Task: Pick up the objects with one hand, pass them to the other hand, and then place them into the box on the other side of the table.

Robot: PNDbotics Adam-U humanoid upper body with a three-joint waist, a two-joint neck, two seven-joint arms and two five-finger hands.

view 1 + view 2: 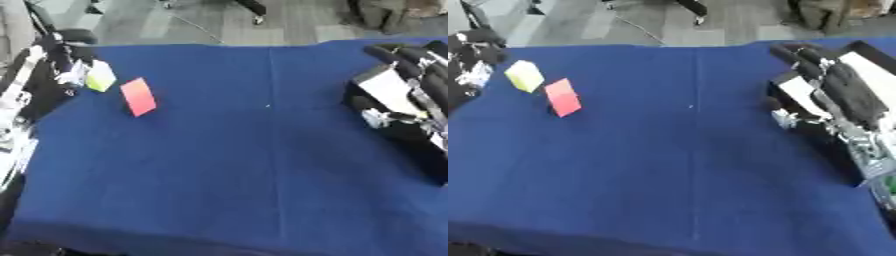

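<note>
Covering the desk (227, 165) is a plain blue cloth (667, 180), with a faint crease running from the far edge toward the near one.

At the far left edge the left hand (59, 60) hangs over the cloth, black with pale patches, its arm (19, 95) coming up along the left edge. Whether its fingers are apart or curled I cannot tell; they blur into the arm. Just beside that hand, toward the middle, sits a yellow block (524, 75), tilted on the cloth. In the left eye view the block seems to touch the hand, while in the right eye view a strip of cloth shows between them, so contact is uncertain. Next to the yellow block, a little nearer the middle and closer to the near edge, a red block (563, 97) stands tilted on the cloth, with a dark shadow at its base. The two blocks are close but I cannot tell if they touch.

The middle of the desk holds only a tiny pale speck (268, 105).

At the right edge sits a black box (820, 135) with a white inside (800, 91). Over it reaches the right arm (852, 100), coming in from the near part of the right edge. The right hand (796, 53) lies by the far end of the box, its dark fingers looking fairly straight and holding nothing, though they are blurred. A small silver part (784, 118) shows at the box's left wall.

Beyond the far edge lies a grey floor (175, 22).
</note>
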